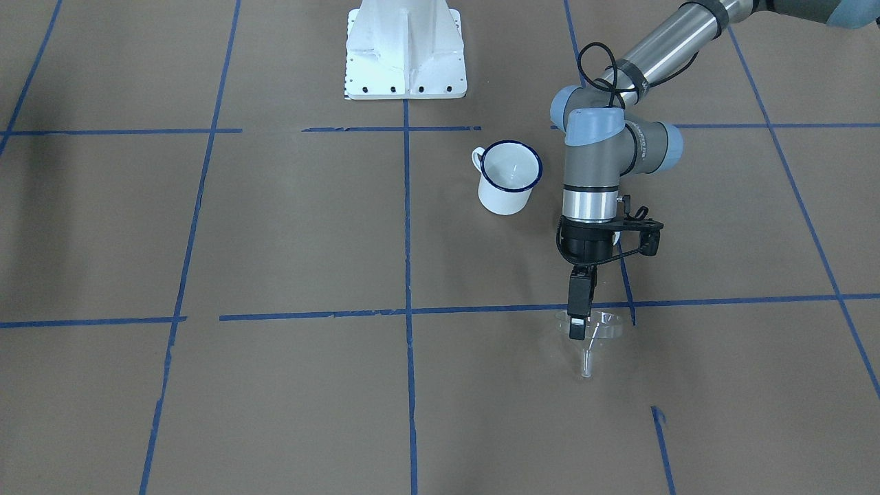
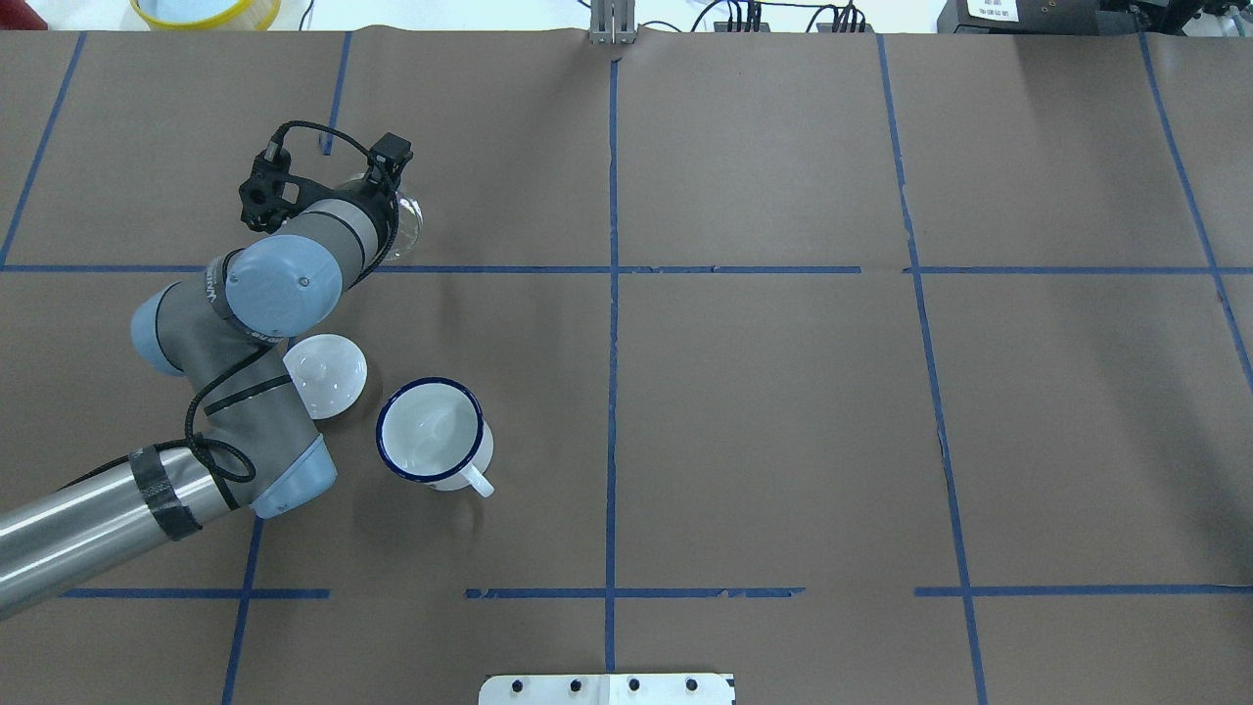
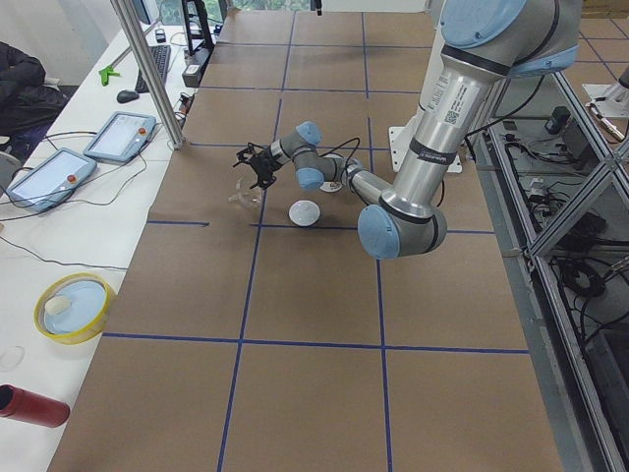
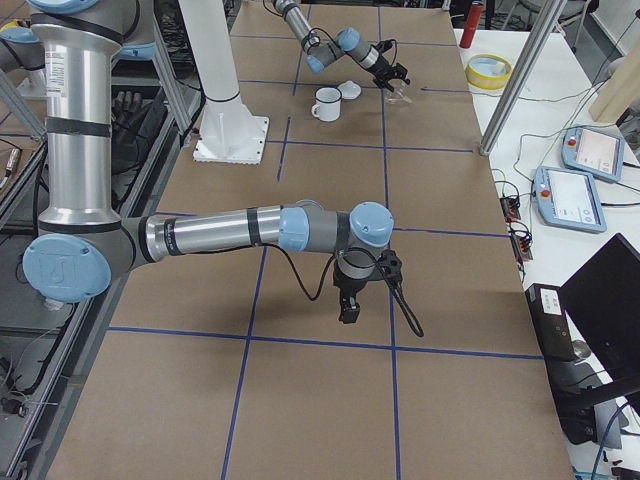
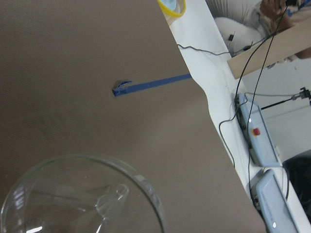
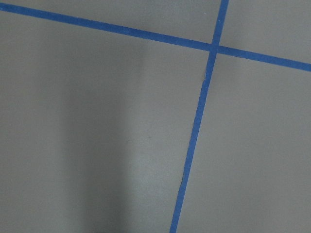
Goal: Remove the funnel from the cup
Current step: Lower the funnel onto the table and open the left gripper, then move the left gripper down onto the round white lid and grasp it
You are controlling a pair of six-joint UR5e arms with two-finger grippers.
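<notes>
The left gripper points down at a slant over the far left part of the table. It is open over the funnel's rim. In the front-facing view one dark finger shows in front of the wide mouth.

The funnel is out of the cup and well apart from it. It lies on its side on the brown paper, with its short spout pointing away from the robot. Whether the spout tip touches the paper cannot be told. It sits just on the far side of a blue tape line that runs left to right across the table. In the left wrist view its round mouth fills the lower left corner, with the spout seen through it.

The cup stands upright, nearer the robot than the funnel. Its interior shows only white, and its loop handle points toward the robot's side. A white domed lid lies just to its left, partly under the left arm's wrist joints.

The right gripper hangs above bare paper at the table's right end, well away from the cup and funnel. Whether its jaws are parted or closed cannot be told.
</notes>
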